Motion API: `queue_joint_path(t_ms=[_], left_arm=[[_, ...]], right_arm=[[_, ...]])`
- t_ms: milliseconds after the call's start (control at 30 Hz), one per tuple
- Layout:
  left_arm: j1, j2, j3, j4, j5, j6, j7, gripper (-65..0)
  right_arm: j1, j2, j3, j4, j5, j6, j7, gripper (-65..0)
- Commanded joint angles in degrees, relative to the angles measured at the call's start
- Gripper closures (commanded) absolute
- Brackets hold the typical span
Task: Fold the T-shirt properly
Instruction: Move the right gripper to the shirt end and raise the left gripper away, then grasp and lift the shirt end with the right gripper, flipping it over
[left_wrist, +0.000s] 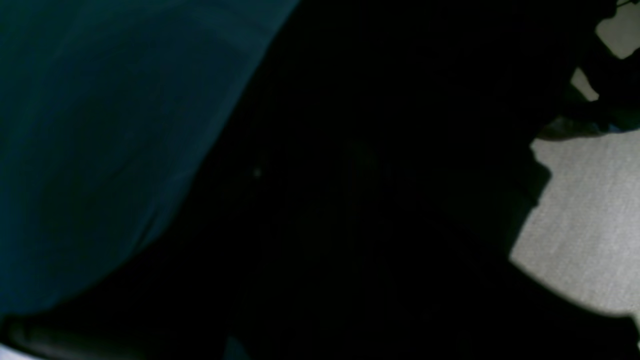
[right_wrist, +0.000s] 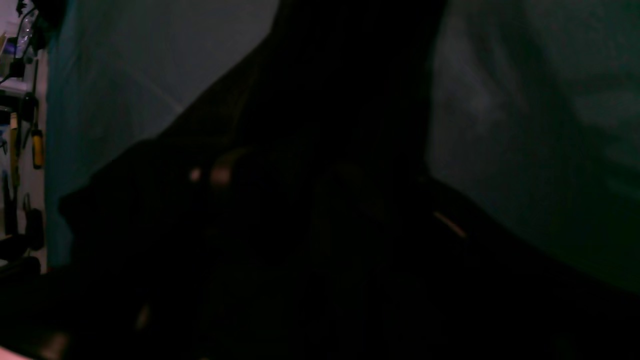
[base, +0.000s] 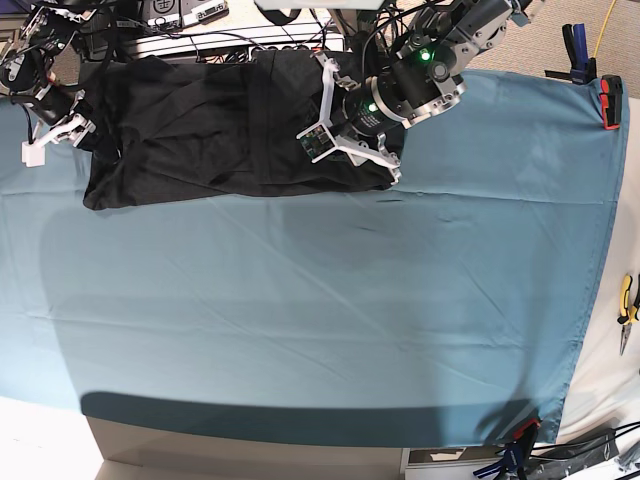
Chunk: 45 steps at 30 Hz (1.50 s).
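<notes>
The black T-shirt (base: 200, 130) lies flattened along the far left part of the teal table cloth (base: 320, 300). My left gripper (base: 385, 160) is above the shirt's right edge; its jaws are too dark to read. In the left wrist view, black shirt fabric (left_wrist: 375, 175) fills the middle, next to the teal cloth (left_wrist: 100, 150). My right gripper (base: 50, 140) is at the shirt's left edge, its black fingers (base: 68, 127) spread apart. In the right wrist view, dark shirt fabric (right_wrist: 325, 125) hides the fingers, with teal cloth (right_wrist: 540, 125) on both sides.
Clamps pin the cloth at the far right corner (base: 605, 100) and the near right corner (base: 515, 445). Pliers (base: 627, 310) lie off the cloth at the right. Cables and electronics (base: 200, 20) crowd the back edge. Grey floor (left_wrist: 590, 225) shows past the table.
</notes>
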Motion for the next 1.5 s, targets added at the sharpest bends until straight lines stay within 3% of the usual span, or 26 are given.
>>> queue_joint_path(t_ms=[0,167,333,400,500,633,800,1133,1467], left_arm=[[-0.3,0.2,-0.1,1.1,-0.2,-0.1,-1.4,-21.3],[-0.3,0.2,-0.1,1.1,-0.2,-0.1,-1.4,-21.3],[-0.4,0.2,-0.1,1.1,-0.2,-0.1,-1.5,-21.3],[-0.5,0.2,-0.1,1.1,0.2,-0.1,-1.6,-21.3],[-1.0,0.2,-0.2,1.1,3.3,0.1,-1.8,-21.3],[-1.5,0.2,-3.2,1.1,3.9,2.3,-1.9,-21.3],[-1.4,0.0,-10.6,1.1,3.8,2.4,-1.6,-21.3],[-0.7,-4.0,-20.7,1.1,-0.9,2.6,-1.2,-21.3],[-0.2,-5.6,-21.9,1.1,-0.9,2.6,-1.2,-21.3]], right_arm=[[-0.3,0.8,-0.1,0.4,-1.3,-0.3,-1.9,-32.4],[-0.3,0.6,-0.1,0.4,-0.9,-0.3,-1.9,-19.7],[-0.3,-0.6,-0.1,0.4,-0.9,-0.3,-1.8,0.0],[-0.3,-1.2,-0.1,0.4,-0.7,0.0,-1.7,0.0],[-0.3,-1.9,-0.1,0.4,1.9,3.0,-1.9,0.0],[-0.3,-2.2,-0.1,0.4,6.8,3.1,-3.8,0.0],[-0.3,-3.0,0.0,1.1,11.3,3.1,-6.2,0.0],[-2.0,-11.8,-1.3,20.0,11.1,3.1,-6.2,0.0],[-10.8,-20.0,-13.6,38.0,10.0,3.1,-6.2,0.0]])
